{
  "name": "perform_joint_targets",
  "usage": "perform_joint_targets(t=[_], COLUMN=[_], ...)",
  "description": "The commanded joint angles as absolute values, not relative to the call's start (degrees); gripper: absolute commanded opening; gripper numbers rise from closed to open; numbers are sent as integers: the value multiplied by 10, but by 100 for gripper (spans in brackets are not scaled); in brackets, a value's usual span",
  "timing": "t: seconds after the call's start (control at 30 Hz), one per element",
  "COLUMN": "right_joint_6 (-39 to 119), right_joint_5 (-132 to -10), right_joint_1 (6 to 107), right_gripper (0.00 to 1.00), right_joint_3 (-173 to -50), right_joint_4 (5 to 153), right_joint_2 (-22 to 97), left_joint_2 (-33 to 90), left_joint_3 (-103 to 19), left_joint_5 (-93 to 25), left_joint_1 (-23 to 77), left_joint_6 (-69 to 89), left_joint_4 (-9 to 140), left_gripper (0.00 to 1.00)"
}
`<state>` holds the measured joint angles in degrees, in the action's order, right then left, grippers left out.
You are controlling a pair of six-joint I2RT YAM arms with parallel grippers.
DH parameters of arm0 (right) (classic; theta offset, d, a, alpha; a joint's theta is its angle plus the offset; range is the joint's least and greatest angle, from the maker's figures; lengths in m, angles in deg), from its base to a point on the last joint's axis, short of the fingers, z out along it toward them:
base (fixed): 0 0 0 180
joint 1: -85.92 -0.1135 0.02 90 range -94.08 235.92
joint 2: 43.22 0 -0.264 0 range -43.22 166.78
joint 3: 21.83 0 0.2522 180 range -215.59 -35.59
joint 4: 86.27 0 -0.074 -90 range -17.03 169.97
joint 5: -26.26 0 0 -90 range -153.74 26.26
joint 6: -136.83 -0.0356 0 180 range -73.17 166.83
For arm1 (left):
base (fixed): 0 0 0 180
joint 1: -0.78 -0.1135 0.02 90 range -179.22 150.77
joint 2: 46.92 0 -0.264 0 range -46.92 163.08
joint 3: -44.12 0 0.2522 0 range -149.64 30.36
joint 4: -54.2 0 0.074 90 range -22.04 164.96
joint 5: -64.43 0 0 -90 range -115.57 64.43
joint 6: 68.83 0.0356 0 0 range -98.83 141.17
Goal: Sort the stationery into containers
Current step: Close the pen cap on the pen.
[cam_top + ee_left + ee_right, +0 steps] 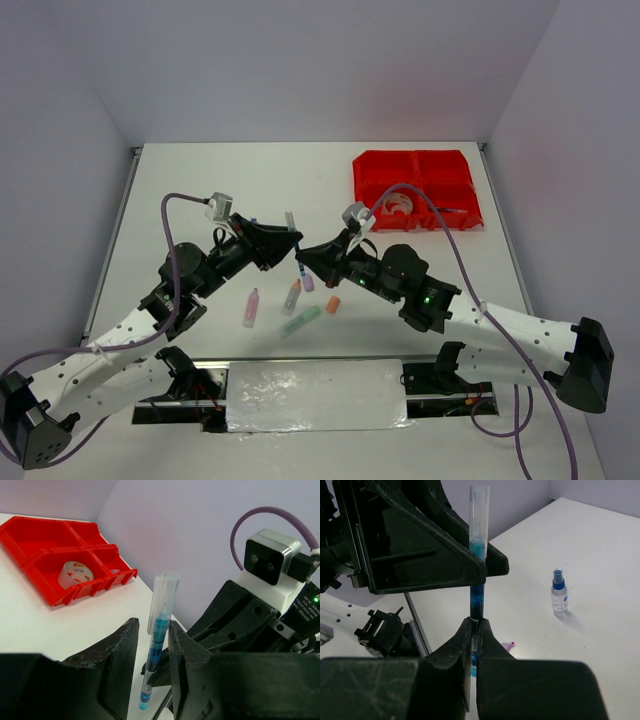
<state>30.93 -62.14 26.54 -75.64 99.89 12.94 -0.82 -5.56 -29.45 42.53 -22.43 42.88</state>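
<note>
A blue pen with a clear cap [296, 243] stands upright between both grippers. My right gripper [476, 622] is shut on the pen's lower end [477, 599]. My left gripper [152, 630] is open, with its jaws on either side of the pen [163, 602]; the pen rests against the right jaw, with a gap on the left. In the top view the left gripper [288, 241] and the right gripper [306, 254] meet above the table's middle. The red bins [418, 170] sit at the far right, with a tape roll [398, 203] in one.
A pink highlighter [250, 307], an orange-tipped one [292, 295], a green one [299, 321], an orange piece [333, 305] and a purple piece [308, 283] lie below the grippers. A small blue-capped bottle [559, 591] stands on the table. The bins [30, 540] and the tape roll [76, 575] show in the left wrist view.
</note>
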Motion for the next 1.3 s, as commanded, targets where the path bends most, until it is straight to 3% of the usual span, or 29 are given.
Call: perform_joint_targets(t=[0.0,0.13,0.17,0.3,0.37,0.43,0.53,0.63,0.77,0.9,1.0,1.17,1.27], right_joint_6=[322,327,328,336,341,349,356,358,364,367,369,374,380], right_joint_5=[-627,-634,-635,-656,-671,-694,-715,-738,-753,-763,-765,-768,-766], right_joint_1=[264,264,264,264,266,267,269,271,271,271,273,271,272], right_gripper=[0,0,0,0,8,28,42,44,37,12,4,0,0], right_joint_3=[-791,-794,-794,-796,-801,-805,-806,-809,-809,-806,-804,-808,-811], right_joint_4=[1035,1037,1039,1042,1035,1029,1024,1019,1020,1028,1033,1034,1030], right_joint_2=[119,122,121,122,127,134,143,152,161,161,158,151,152], left_joint_2=[-9,-5,-3,-2,-6,-10,-14,-16,-24,-31,-35,-36,-33], left_joint_3=[-75,-75,-74,-74,-73,-73,-82,-99,-111,-116,-116,-109,-114], left_joint_5=[-326,-351,-357,-395,-408,-433,-487,-538,-530,-526,-512,-501,-489], left_joint_1=[426,427,427,427,427,427,427,427,430,431,434,439,446], left_joint_6=[-207,-200,-197,-183,-172,-155,-122,-88,-64,-51,-43,-41,-35], left_joint_4=[404,394,392,373,366,354,350,363,389,400,408,408,414], left_gripper=[43,36,21,0,0,0,0,0,0,0,0,0,9])
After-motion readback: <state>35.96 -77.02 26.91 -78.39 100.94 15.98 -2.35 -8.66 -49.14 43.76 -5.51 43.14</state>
